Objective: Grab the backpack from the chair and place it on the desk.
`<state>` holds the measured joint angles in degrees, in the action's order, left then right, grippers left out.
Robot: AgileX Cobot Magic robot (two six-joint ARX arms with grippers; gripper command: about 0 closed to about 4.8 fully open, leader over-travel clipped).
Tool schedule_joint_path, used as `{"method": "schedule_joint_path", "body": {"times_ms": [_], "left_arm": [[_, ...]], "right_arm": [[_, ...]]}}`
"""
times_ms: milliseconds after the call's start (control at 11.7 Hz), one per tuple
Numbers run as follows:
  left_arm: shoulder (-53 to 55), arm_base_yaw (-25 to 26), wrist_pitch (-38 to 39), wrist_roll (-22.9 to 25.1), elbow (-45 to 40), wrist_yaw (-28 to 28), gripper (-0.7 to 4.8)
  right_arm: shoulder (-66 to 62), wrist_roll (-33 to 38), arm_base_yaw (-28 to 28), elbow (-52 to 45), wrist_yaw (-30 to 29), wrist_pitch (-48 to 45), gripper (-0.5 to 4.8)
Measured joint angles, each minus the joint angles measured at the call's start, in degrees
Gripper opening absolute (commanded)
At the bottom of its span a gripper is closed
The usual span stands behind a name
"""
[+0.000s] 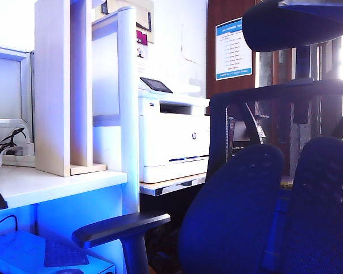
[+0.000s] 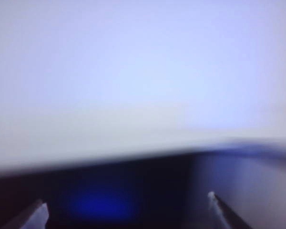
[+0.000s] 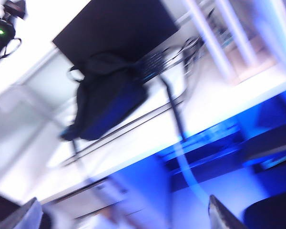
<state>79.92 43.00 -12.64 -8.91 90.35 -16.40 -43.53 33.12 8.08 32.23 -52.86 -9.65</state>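
the large dark navy fabric backpack [image 3: 105,98] already lies on the wide white tabletop [image 3: 133,143], slumped against a dark flat panel at its far side, with thin cables running just beside it. the dark office chair with two rounded perforated back pads [image 1: 257,211] stands empty on the right of the exterior view, its grey-black armrest [image 1: 120,227] jutting toward the white tabletop edge [image 1: 57,184] on the left. no arm shows in that view.

the left gripper [image 2: 126,210] has its jaws spread wide with nothing between them, and sits close over a pale, blurred surface with a dark edge below; what that surface is cannot be told. the right gripper [image 3: 124,214] is also wide and empty, looking toward the bag from well apart.

judging by this, the placing looks done and the step in hand is a clean retreat. the left arm would do well to pull straight away from the surface before swinging, keep the jaws wide so no strap catches, and stay clear of the cables and the armrest.
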Motion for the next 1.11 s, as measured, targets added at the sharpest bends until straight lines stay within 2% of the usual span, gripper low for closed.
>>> {"method": "schedule_joint_path", "body": {"times_ms": [86,171,257,342,428,513,599,684,770,856,941,1112], "left_arm": [[-0.11,-2.54,0.26,-7.19,-0.22,-8.66,4.79],[-1.07,-6.38,1.6,-9.03,-0.44,-14.36,4.79],[-6.14,-15.37,2.99,-7.08,-0.39,-22.53,4.79],[-10.08,-23.8,5.2,-4.31,0.02,-23.06,4.79],[-11.74,-28.5,8.44,-2.25,0.02,-23.12,3.96],[-24.85,-43.8,34.77,13.77,-1.92,-12.04,3.96],[-32.11,-43.58,35.95,14.67,-5.57,-8.44,3.96],[-42.88,-43.6,40.26,14.64,-16.68,-4.68,3.93],[-54.31,-43.6,43.67,13.14,-31.15,-3.82,3.93],[-62.27,-43.6,40.48,11.52,-39.32,-1.77,3.36],[-73.92,-43.6,33.77,4.68,-58.23,1.81,3.35],[-79.54,-43.63,29.94,1.73,-67.6,4.07,3.35]], "right_arm": [[0.0,-1.95,-0.87,0.0,0.68,-0.59,4.79],[0.07,-2.89,-1.79,0.0,1.4,-1.51,4.79],[0.66,-3.21,-6.32,0.0,2.12,-1.95,4.79],[1.38,-3.54,-8.85,0.0,2.97,-1.86,4.79],[2.4,-4.57,-9.62,0.0,2.95,-1.88,4.3],[10.54,-8.66,-15.12,0.07,6.03,0.33,4.3],[12.98,-11.41,-16.0,0.07,6.49,5.07,4.3],[18.1,-18.53,-16.46,0.07,10.12,14.71,4.3],[23.3,-22.64,-16.41,0.07,15.28,22.58,4.3],[25.7,-24.3,-16.17,0.07,16.83,24.92,4.3],[26.01,-26.1,-15.76,-3.43,20.15,25.57,4.3],[26.08,-27.23,-15.5,-10.64,25.14,22.73,4.3]]}}
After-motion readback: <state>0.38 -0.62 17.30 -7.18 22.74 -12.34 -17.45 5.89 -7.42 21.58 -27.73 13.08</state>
